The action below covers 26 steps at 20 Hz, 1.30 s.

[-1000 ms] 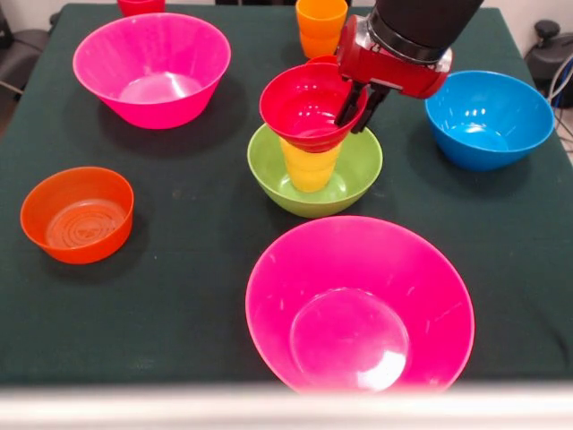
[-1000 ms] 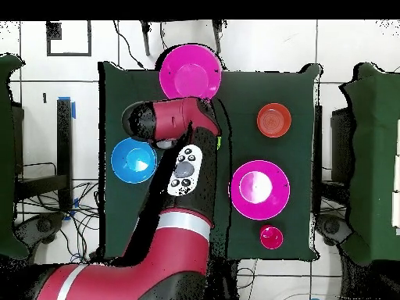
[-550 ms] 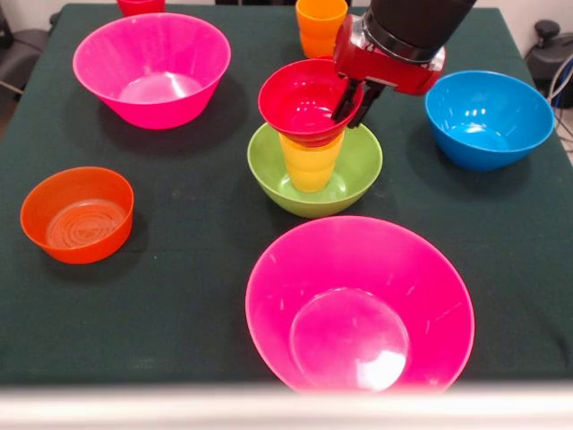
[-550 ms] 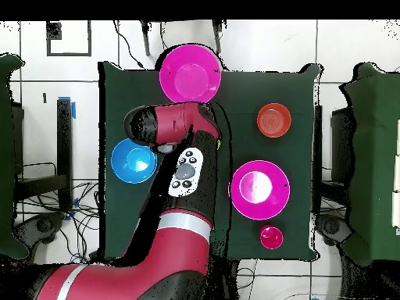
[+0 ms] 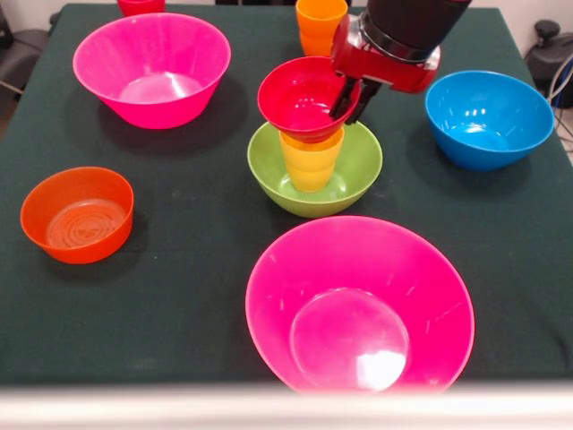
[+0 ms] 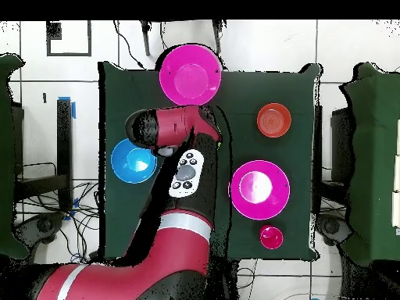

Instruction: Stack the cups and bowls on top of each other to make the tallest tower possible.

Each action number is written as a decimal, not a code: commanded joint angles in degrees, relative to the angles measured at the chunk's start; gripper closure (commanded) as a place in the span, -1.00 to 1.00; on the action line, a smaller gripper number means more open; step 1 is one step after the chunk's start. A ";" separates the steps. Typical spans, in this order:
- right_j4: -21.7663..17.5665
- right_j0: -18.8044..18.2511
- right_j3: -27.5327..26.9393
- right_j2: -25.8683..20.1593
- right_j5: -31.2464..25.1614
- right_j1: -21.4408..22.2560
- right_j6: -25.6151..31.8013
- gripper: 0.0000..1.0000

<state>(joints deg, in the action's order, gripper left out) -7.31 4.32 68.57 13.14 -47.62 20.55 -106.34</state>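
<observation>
- Tower [image 5: 311,152]: a lime-green bowl [image 5: 358,170] sits upright on the tabletop [image 5: 179,260] as the broad base; a yellow cup [image 5: 310,161] stands inside it, and a small red bowl [image 5: 300,97] rests on the cup's top, mouth upward, tipped slightly toward the camera.
- Gripper [image 5: 346,97]: its dark fingers straddle the right rim of the small red bowl, one inside the wall and one outside, pinching that rim. The rim hold probably suits a bowl too wide to span, and lets the arm steady it on the narrow cup.
- Judged stage: the red bowl is being seated or adjusted on the cup; whether it already bears fully on the cup cannot be told.
- Spare pieces: an orange cup [image 5: 320,25] stands just behind the tower; a blue bowl [image 5: 489,118] lies to the right, an orange bowl [image 5: 77,213] to the left, and two pink bowls, one far left [image 5: 151,68] and one in front [image 5: 360,305], lie well apart.
- Overhead view: the arm [image 6: 168,234] hides the tower; the blue bowl [image 6: 133,161] and both pink bowls remain visible.
- Risk: the small bowl on one cup looks top-heavy when released.
</observation>
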 commanded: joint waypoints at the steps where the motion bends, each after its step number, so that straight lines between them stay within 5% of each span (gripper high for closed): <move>1: -2.92 -0.40 2.37 -5.45 2.20 -1.64 0.56 1.00; 7: -3.68 -0.26 2.90 -5.10 4.98 -1.42 0.18 1.00; 8: -3.77 -0.20 2.83 -4.98 5.20 -1.45 0.23 -1.00; 26: -4.15 0.24 4.41 -4.08 7.05 -0.19 0.48 -1.00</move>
<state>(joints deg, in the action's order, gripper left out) -7.31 4.32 68.80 13.14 -42.44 20.61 -106.34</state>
